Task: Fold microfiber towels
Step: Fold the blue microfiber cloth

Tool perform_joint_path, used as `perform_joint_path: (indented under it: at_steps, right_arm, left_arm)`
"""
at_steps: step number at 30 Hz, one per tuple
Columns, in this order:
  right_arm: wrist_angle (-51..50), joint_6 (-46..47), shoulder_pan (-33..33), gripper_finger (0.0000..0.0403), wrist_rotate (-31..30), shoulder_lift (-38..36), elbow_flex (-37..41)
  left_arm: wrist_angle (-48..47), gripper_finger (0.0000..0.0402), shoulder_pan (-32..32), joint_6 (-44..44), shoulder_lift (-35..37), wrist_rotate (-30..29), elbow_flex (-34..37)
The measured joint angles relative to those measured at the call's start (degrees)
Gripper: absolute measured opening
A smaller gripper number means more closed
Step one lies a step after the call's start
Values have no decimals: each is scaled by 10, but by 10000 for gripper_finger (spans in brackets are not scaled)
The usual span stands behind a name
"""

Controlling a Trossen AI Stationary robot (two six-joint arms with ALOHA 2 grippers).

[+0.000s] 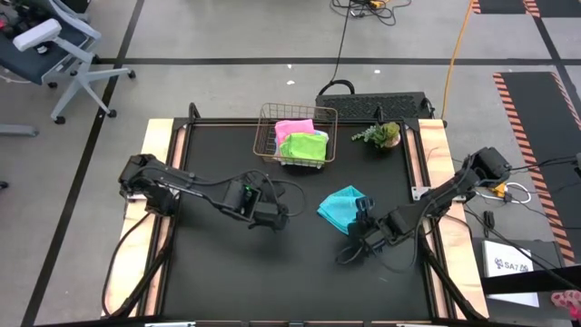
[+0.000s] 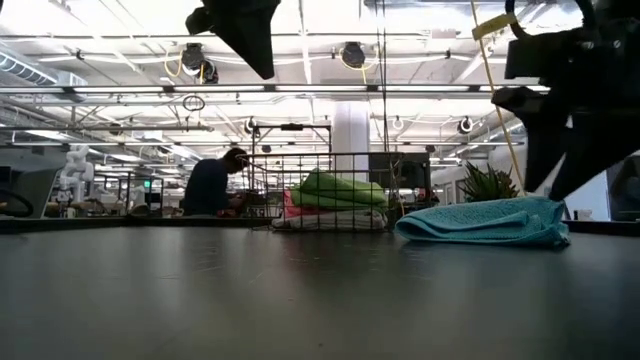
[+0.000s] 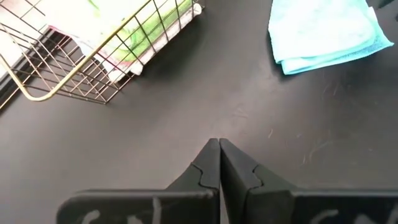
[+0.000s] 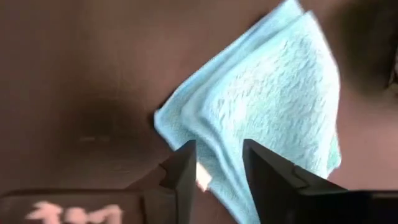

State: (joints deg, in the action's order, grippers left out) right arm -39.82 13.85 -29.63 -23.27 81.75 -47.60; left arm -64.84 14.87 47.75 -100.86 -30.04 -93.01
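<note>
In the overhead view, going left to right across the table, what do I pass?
Left tool, shut over bare mat → copper wire basket holding pink and lime green towels → folded cyan towel → right tool, open at the cyan towel's right edge → small green plant.

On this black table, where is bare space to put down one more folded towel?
Bare: the near strip below both arms, and the left part beside the left pincer. Also the patch between the wire basket and the cyan towel. Crowded: around the towel, where the right pincer is, and the plant corner.
</note>
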Motion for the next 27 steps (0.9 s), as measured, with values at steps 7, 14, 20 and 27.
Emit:
perform_joint_path:
  at_steps: [7,14,20,27]
  right_arm:
    - [59,-28,0,152,-5,0,43]
    - [71,-70,3,146,-23,0,54]
    - [132,-75,14,144,-25,0,70]
    - [185,-75,20,144,-27,0,94]
  left_arm:
    - [0,7,0,4,0,0,0]
    - [1,10,0,7,0,0,0]
    - [2,5,0,6,0,0,0]
    - [2,3,0,6,0,0,0]
